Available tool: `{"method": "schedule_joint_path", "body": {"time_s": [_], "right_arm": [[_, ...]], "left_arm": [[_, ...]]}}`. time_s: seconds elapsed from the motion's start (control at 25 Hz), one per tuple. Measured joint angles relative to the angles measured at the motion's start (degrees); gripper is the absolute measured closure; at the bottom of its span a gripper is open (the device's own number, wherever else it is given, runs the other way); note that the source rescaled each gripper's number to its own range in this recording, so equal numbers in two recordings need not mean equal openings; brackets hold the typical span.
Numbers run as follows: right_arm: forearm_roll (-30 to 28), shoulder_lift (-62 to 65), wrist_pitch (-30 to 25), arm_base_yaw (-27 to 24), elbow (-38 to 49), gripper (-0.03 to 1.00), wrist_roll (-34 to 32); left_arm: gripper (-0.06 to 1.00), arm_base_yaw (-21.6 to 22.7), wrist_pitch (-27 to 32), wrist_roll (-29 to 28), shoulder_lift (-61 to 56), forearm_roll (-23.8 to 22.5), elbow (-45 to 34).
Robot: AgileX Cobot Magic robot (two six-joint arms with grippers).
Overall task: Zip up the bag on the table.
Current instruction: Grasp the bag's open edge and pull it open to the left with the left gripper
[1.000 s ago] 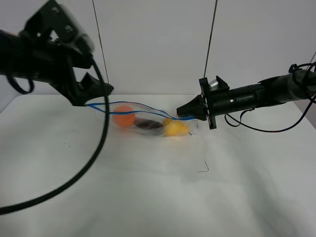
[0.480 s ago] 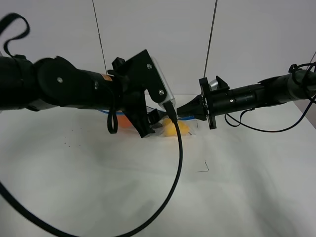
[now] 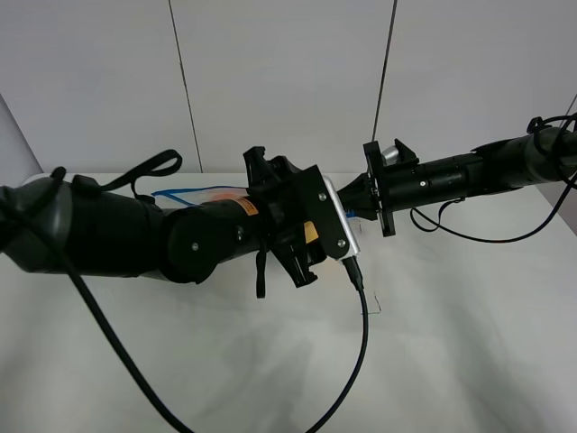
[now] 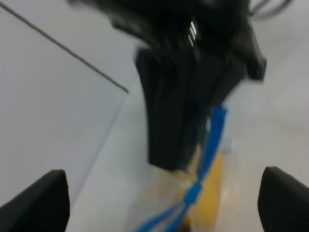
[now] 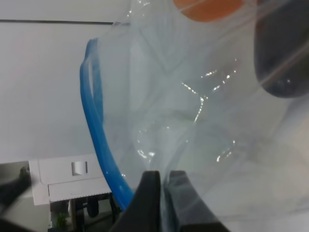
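White matte table [image 3: 451, 352] fills most of the exterior high view. The left arm [image 3: 135, 239], black and bulky, reaches in from the left across the middle and covers most of the bag [image 3: 206, 191]. Only a sliver of clear plastic with a blue edge and some orange shows above that arm, toward the table's far edge. The right arm [image 3: 469, 176], slimmer and about level, comes in from the right, and its tip meets the left arm's wrist near the centre. A black cable [image 3: 361, 361] hangs from the left wrist and curves down over the table.

The bag is crinkly clear plastic, sitting between the two arms on the far half of the table.

- **Right gripper** [image 5: 164, 195]: fingers pressed together, pinching a fold of the bag's plastic just beside the blue zip strip [image 5: 99, 140].
- **Left gripper** [image 4: 159, 198]: fingertips [image 4: 36, 198] wide apart, gripping nothing. The zip strip runs between them, blurred. The right gripper's dark body sits close ahead in that view.

Fruit seen through the plastic: an orange one [image 5: 207, 7], a dark purple one [image 5: 285, 53], and a yellow one [image 4: 210, 183] right under the strip.
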State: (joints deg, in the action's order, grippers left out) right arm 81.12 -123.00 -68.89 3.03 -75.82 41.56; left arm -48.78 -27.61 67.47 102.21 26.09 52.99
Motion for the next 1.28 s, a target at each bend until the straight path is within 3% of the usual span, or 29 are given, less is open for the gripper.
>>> {"method": "schedule_joint_path", "body": {"time_s": [0.2,0.48,1.0,1.28], "right_arm": [[0.0,0.0,0.0,0.0,0.0,0.96,-0.12],[0.0,0.0,0.0,0.0,0.0,0.96,-0.32],[0.0,0.0,0.0,0.0,0.0,0.96,-0.32],[0.0,0.0,0.0,0.0,0.0,0.96,-0.32]], "left_arm": [[0.02,0.0,-3.01,-0.56,2.38,-0.49,0.0],[0.07,0.0,-3.99,-3.2,3.52,-4.9,0.4],[0.34,0.0,-4.24,-5.54,3.67,-5.55,0.4],[0.37,0.0,-5.84,-5.78,5.56,-6.75,0.67]]}}
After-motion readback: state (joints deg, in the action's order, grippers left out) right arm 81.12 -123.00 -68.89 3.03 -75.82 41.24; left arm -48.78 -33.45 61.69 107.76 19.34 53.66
